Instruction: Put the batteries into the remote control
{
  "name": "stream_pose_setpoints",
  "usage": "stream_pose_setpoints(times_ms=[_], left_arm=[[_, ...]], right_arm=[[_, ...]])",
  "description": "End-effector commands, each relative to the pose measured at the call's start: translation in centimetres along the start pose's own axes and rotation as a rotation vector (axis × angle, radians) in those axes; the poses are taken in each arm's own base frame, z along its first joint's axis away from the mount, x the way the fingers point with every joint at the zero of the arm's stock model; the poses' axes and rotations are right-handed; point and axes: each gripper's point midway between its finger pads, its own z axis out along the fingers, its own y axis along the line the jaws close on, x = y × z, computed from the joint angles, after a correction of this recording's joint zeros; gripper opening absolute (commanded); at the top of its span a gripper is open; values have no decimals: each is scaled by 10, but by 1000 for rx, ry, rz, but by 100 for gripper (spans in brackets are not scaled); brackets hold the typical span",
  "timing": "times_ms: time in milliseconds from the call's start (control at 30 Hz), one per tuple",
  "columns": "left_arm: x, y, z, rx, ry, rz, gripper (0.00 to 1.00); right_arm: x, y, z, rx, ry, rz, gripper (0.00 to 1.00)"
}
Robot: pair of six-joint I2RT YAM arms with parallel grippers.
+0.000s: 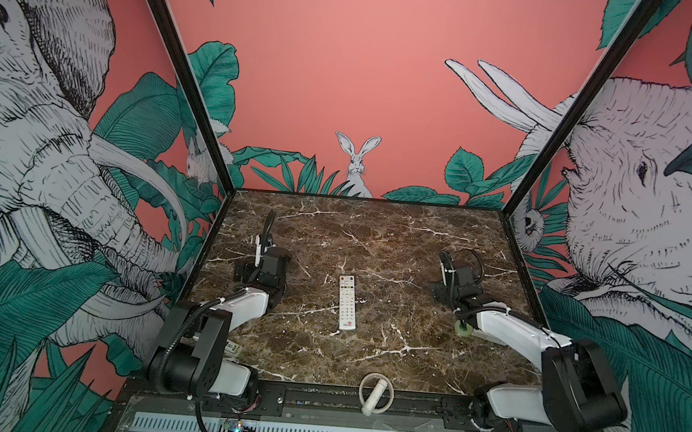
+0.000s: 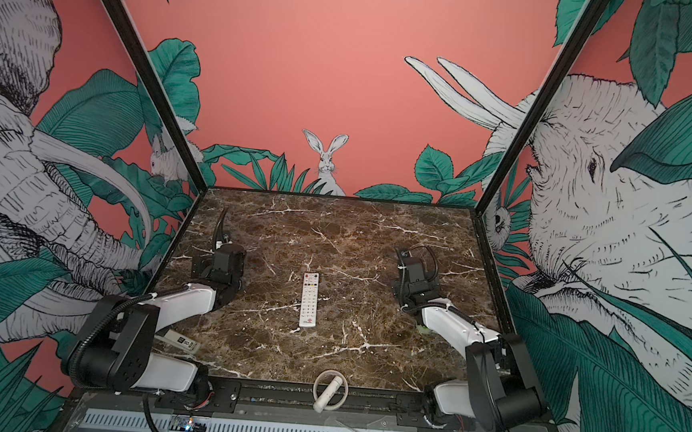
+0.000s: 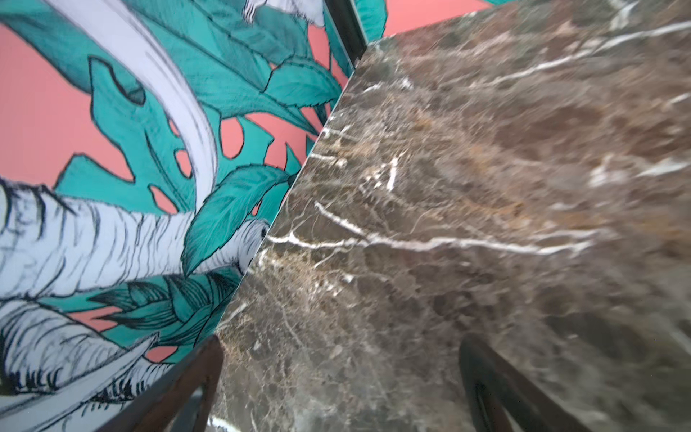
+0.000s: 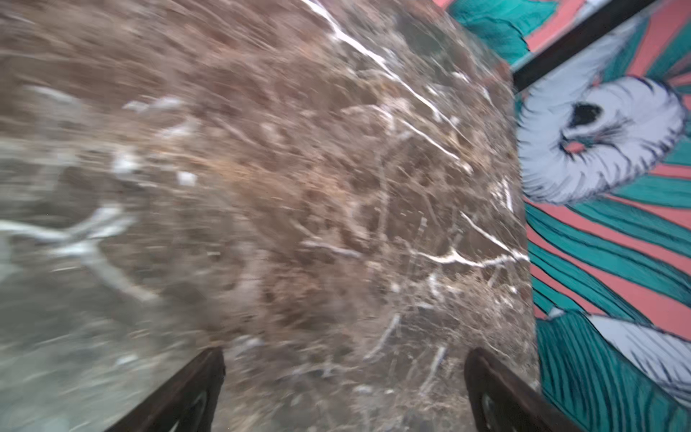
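Where the marble-patterned table (image 1: 409,355) ends nearest the camera, a white cylinder with a ring (image 1: 373,396) lies across the black front rail (image 1: 323,395). Just beyond, at the near left corner, the batteries (image 2: 184,342) show as a small dark piece with pale marks against a whitish strip (image 2: 166,334). They are half hidden under the left arm (image 2: 188,297), and the marks are too small to read. On the right, a pale green round thing (image 1: 463,329) peeks from under the right arm (image 1: 507,326).

The remote control (image 1: 348,302) lies face up in the middle of the table, lengthwise near to far. Bare marble surrounds it, and it is well apart from both arms. A red logo at its near end cannot be read.

Farther out, the left gripper (image 3: 340,344) hangs over bare table close to the left edge and the mural wall (image 3: 112,187), its fingers (image 3: 179,389) spread wide with nothing between them. The right gripper (image 4: 346,353) hangs near the right edge, its fingers (image 4: 504,392) likewise spread and empty. Beyond them the table runs open to the back wall (image 1: 344,100).
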Motion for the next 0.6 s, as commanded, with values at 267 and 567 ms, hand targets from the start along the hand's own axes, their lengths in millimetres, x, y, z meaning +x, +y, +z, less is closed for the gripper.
stream_pose_setpoints(times_ms=[267, 567], left_arm=[[-33, -17, 14, 143, -213, -106, 99], [-31, -33, 17, 264, -191, -85, 99]], right_arm=[[-32, -33, 10, 79, -436, 209, 100], [-18, -36, 26, 25, -416, 279, 100]])
